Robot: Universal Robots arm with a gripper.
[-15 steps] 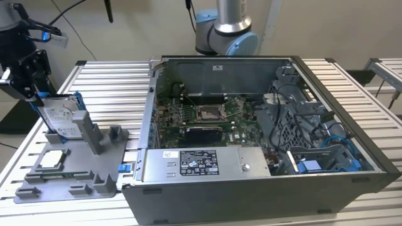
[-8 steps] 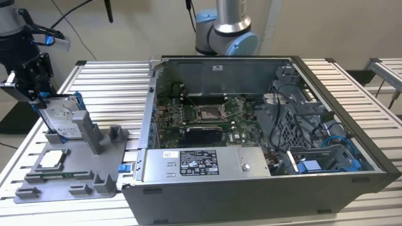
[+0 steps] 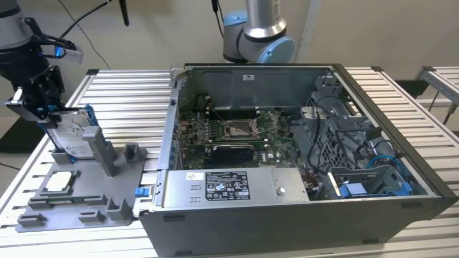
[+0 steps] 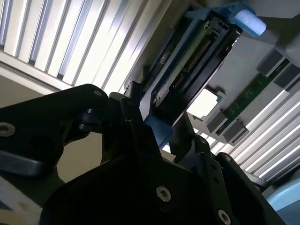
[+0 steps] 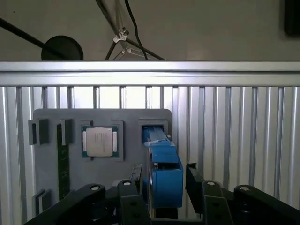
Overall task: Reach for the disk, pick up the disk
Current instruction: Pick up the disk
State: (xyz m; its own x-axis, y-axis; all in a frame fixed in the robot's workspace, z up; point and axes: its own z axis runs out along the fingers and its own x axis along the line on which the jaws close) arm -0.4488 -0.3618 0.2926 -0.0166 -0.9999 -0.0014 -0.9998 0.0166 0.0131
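Observation:
The disk stands on edge in a slot of the grey fixture at the exterior view's left, its white label facing outward and a blue bracket along its edges. My gripper comes down over its upper end. In the first wrist view the disk's blue bracket edge sits between the two black fingers, which stand open on either side of it. The second wrist view shows the disk running away from the gripper, fingers wide open on either side of it. The gripper is wide open around the disk.
A small square silver chip and a green memory stick lie on the fixture beside the disk. An open computer case with a labelled power-supply box stands to the exterior view's right. The table is slatted aluminium.

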